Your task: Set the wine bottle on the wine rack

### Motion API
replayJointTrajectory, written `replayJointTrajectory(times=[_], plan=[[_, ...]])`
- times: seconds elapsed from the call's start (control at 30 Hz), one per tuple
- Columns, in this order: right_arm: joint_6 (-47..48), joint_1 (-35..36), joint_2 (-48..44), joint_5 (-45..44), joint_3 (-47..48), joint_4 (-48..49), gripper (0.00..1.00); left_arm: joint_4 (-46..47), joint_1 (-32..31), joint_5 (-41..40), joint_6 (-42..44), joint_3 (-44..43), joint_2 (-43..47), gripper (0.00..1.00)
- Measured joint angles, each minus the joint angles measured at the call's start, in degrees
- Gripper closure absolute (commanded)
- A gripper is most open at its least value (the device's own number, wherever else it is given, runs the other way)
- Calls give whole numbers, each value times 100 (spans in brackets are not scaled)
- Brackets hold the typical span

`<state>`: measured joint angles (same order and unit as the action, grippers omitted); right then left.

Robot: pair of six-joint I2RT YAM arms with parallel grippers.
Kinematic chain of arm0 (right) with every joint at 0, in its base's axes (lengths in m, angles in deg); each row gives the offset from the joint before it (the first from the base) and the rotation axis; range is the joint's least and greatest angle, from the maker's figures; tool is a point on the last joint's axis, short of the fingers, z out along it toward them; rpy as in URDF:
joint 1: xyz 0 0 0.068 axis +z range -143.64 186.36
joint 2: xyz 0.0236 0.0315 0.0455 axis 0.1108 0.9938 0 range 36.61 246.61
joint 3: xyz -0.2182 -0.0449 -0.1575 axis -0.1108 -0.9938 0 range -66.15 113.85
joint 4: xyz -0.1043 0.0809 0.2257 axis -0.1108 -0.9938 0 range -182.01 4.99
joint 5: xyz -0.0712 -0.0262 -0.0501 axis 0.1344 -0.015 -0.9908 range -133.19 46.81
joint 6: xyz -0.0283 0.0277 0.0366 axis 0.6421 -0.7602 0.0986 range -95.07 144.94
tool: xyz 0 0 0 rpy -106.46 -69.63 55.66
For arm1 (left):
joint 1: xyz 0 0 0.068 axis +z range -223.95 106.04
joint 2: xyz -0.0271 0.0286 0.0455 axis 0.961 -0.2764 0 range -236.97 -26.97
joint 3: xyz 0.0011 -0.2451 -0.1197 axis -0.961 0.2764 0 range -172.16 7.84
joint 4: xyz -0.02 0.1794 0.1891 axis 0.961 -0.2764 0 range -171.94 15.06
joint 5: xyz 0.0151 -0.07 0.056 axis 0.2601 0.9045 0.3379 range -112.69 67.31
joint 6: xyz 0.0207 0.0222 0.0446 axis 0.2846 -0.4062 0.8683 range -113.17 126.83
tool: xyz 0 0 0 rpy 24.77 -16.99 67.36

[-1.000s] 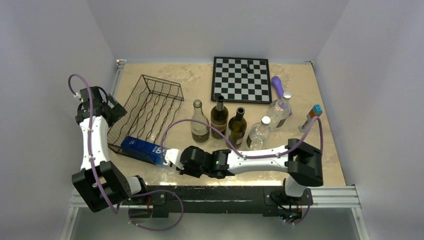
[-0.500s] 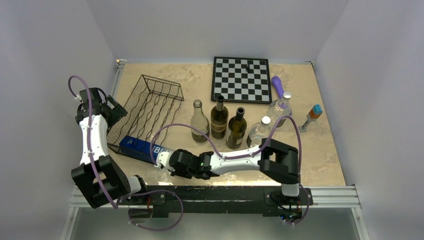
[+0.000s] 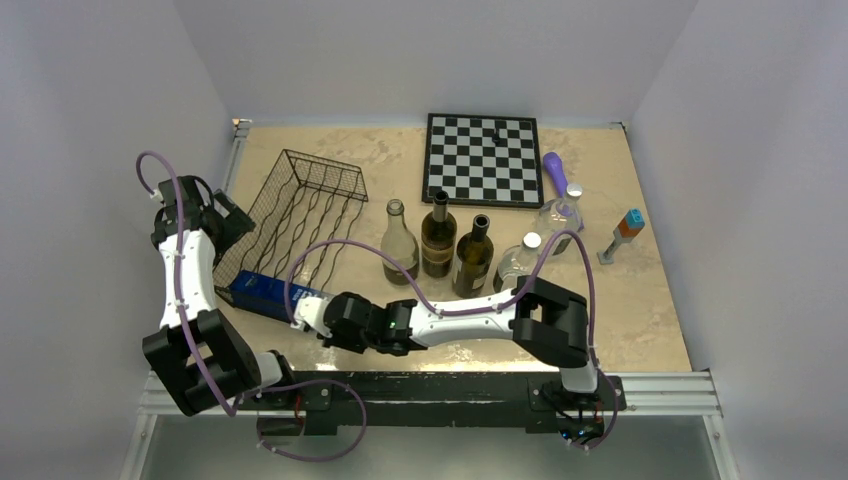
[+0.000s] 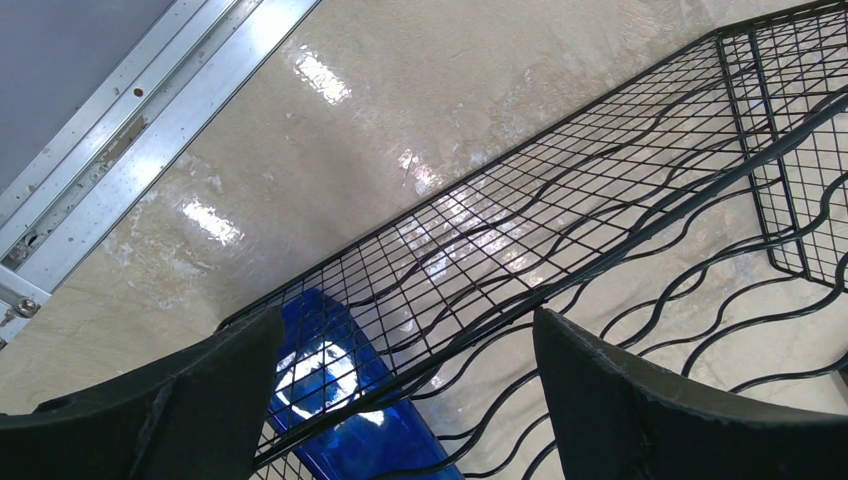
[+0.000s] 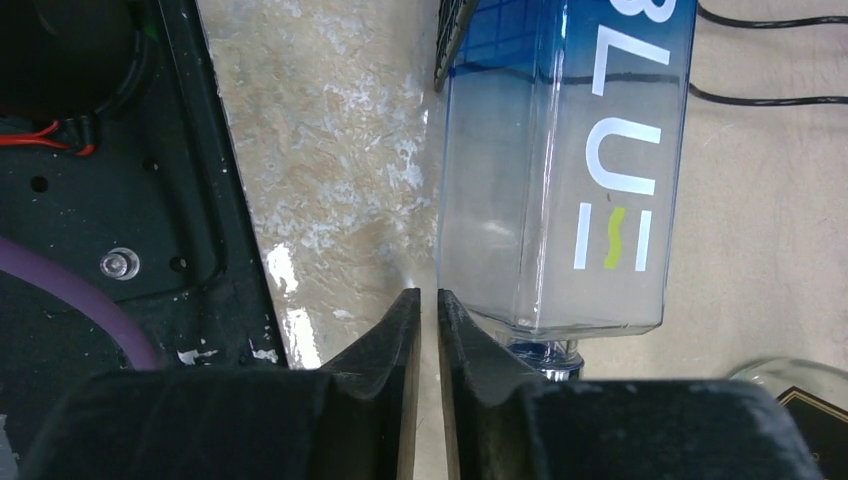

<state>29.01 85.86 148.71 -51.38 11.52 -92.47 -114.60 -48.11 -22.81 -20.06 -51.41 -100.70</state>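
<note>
The black wire wine rack (image 3: 300, 215) lies at the left of the table. A blue square bottle lettered "BLUE" (image 3: 262, 294) lies on its side at the rack's near end; whether it rests on the wires or against them I cannot tell. My right gripper (image 3: 303, 315) is shut with nothing between its fingers, and one finger presses the bottle's shoulder by its cap. In the right wrist view the bottle (image 5: 570, 160) lies just right of the gripper (image 5: 428, 295). My left gripper (image 3: 230, 222) is open beside the rack's left side; its view shows the rack (image 4: 600, 200) and the bottle (image 4: 340, 410) between the fingers (image 4: 408, 320).
Three glass bottles stand in the middle: a clear one (image 3: 399, 245) and two dark ones (image 3: 438, 238) (image 3: 473, 258). Two plastic water bottles (image 3: 517, 262) (image 3: 558, 218), a chessboard (image 3: 484, 160), a purple object (image 3: 555, 170) and an orange-and-blue object (image 3: 622, 233) lie further right.
My right gripper has moved left along the near edge, and the blue bottle has slid left with it across the rack's near end. The left arm has barely moved.
</note>
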Motion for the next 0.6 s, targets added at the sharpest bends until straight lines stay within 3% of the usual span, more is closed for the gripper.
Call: replayJointTrajectory(times=[0.23, 0.4, 0.6], plan=[[-44, 4, -319, -2, -210, -109, 47, 4, 0, -9, -7, -11, -9, 1], [-31, 2, -1005, -168, -181, -260, 39, -190, -4, -35, -7, -188, 13, 1], [11, -2, -1613, -326, 588, -680, 35, -435, -7, -26, 55, -743, 280, 1]])
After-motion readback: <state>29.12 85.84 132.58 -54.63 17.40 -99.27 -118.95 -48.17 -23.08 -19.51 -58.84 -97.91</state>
